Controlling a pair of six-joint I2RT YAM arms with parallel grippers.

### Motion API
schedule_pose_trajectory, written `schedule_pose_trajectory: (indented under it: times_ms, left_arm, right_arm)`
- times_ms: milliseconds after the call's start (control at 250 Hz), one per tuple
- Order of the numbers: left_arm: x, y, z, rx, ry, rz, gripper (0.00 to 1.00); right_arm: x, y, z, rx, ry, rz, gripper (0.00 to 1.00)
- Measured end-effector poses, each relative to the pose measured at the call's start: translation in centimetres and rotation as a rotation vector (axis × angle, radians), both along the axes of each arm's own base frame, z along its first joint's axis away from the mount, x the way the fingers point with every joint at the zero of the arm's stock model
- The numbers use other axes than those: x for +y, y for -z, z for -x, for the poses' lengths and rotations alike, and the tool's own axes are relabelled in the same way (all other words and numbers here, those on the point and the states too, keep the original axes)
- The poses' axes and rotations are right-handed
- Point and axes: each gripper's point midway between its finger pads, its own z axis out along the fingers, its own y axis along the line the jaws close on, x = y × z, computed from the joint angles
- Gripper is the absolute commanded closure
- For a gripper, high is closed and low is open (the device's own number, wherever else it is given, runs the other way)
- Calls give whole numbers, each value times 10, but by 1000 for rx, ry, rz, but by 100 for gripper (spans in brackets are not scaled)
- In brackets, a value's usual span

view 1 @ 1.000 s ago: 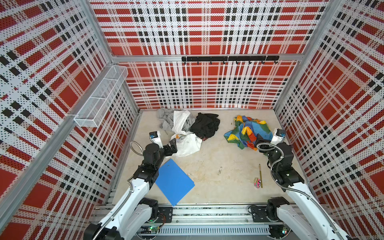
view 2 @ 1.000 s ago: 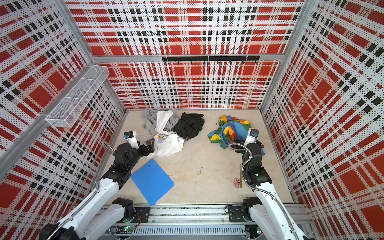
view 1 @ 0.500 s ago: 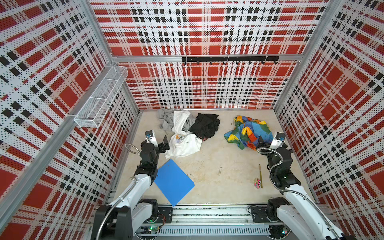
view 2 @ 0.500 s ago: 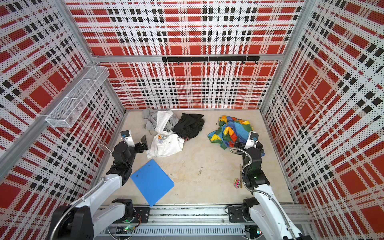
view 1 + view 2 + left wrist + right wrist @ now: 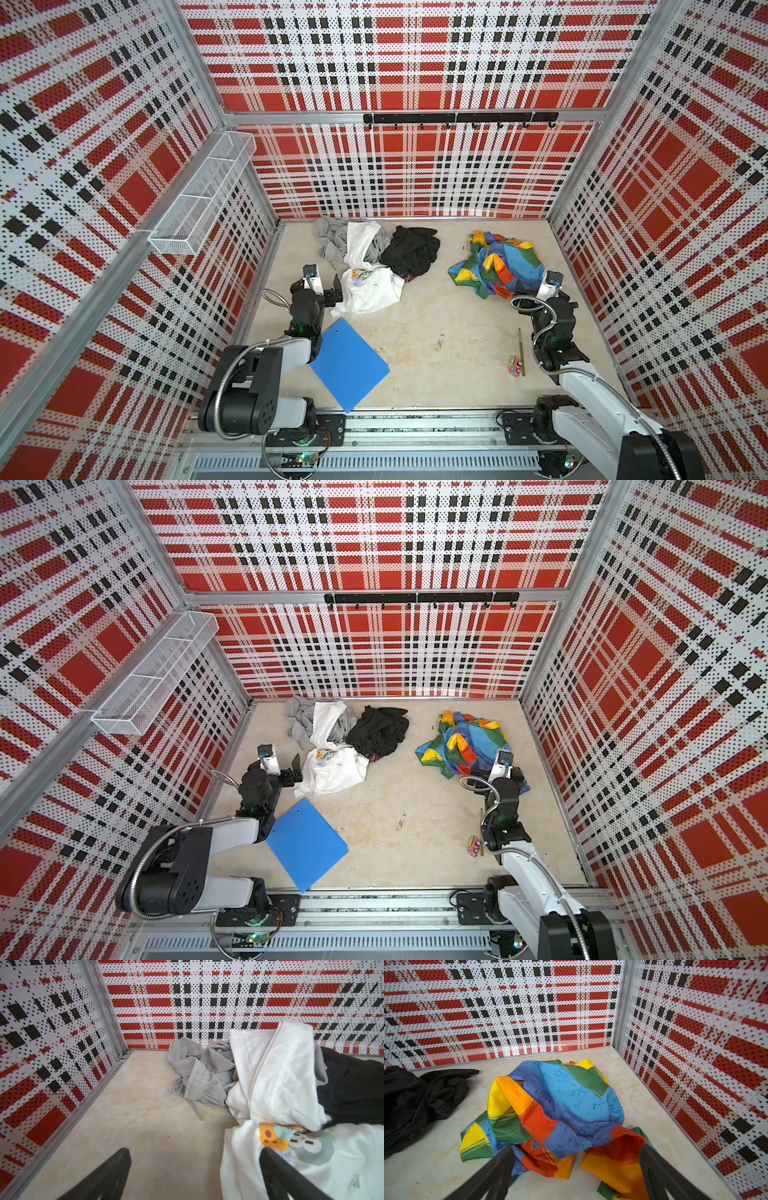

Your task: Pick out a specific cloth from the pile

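We see a beige, stained table (image 5: 436, 316) boxed in by 3 perforated walls (image 5: 415, 174) of red, black and white plaid, with a wire basket (image 5: 199, 208) on the left wall and a hook rail (image 5: 457, 118) on the back one. The cloth (image 5: 496, 266) lies crumpled near the table's back right corner, well apart from the pile (image 5: 374, 257) at the back edge, and the right gripper (image 5: 576, 1148) stands over its near folds, jaws wide, holding nothing. The left gripper (image 5: 194, 1152), jaws wide and empty too, sits at the pile's white shirt (image 5: 374, 286), with a blue folder (image 5: 349, 365) by the front edge.
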Motion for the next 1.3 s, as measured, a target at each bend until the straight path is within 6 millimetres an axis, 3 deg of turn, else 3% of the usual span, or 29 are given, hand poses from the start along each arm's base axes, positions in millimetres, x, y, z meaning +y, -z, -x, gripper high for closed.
schedule_pose_trajectory:
  times_ms: [248,644,880,1085,1301]
  left_arm:
    - [1,26,3,9,-2,-9,1]
    - [5,18,-1,-24,46,30,1]
    - [-3,18,-1,-24,96,41,1]
    - [-5,18,-1,-24,105,43,1]
    - [-5,18,-1,-24,106,42,1]
  right_arm:
    - [-4,13,-13,6,10,20,0]
    - [-19,41,-31,-6,47,22,0]
    - [-18,37,-33,-77,29,20,0]
    - [-10,60,-31,-59,-25,28,0]
    - [-11,46,-41,-97,-11,31,0]
